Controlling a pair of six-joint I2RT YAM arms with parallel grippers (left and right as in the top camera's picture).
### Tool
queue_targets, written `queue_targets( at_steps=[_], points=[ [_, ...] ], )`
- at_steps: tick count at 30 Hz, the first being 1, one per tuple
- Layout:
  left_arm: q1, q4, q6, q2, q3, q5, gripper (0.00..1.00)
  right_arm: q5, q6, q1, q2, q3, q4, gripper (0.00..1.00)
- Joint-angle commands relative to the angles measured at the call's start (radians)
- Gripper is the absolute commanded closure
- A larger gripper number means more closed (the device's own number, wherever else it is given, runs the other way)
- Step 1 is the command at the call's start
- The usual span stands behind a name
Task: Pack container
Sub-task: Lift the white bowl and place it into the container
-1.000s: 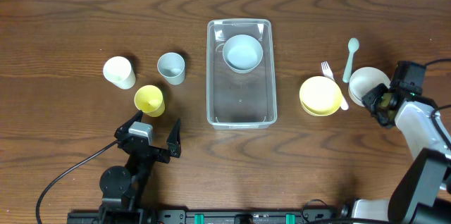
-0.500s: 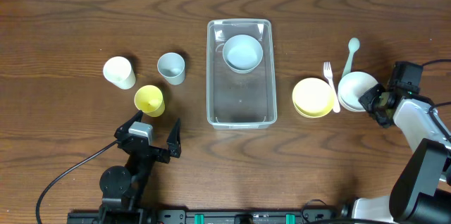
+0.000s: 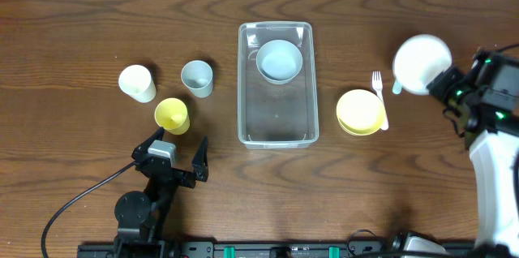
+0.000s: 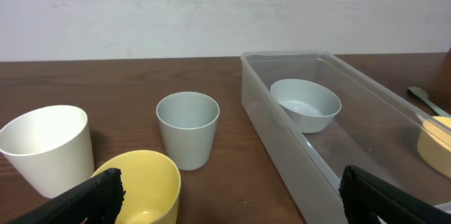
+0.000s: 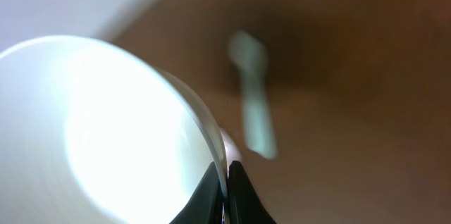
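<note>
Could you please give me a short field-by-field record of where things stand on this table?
container: centre of table, pale blue bowl at its far end
right gripper: shut on rim of white bowl
left gripper: open, empty
right of container: yellow bowl, white fork beside it
left of container: white cup, grey cup, yellow cup
</note>
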Motion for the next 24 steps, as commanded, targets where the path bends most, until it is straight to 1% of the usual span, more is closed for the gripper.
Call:
queue_targets(
  at_steps=[1,3,6,12,14,19,24],
  points=[
    [0.005,-0.014,0.006,-0.006,-0.029,0.007,0.02,-0.227,0.007,0.051,-0.055,0.026,0.062,0.98],
    [0.005,-0.014,0.006,-0.005,-0.029,0.007,0.02,-0.229,0.065,0.112,-0.056,0.026,0.123,0.98],
    [0.005,-0.014,0.006,-0.005,-0.029,0.007,0.02,-0.211,0.112,0.23,-0.039,0.026,0.214,0.98],
    [0.005,-0.014,0.006,-0.005,-0.029,0.007,0.02,-0.011,0.16,0.494,0.059,0.026,0.404,0.98],
    [0.005,-0.014,0.006,-0.005,-0.029,0.007,0.02,0.028,0.173,0.55,0.103,0.026,0.45,0.97],
    [0.005,-0.014,0.006,-0.006,-0.029,0.007,0.02,0.122,0.209,0.635,0.234,0.026,0.526,0.97],
    [0.005,-0.014,0.006,-0.005,-0.029,0.007,0.02,0.127,0.232,0.644,0.365,0.027,0.598,0.97]
  ],
)
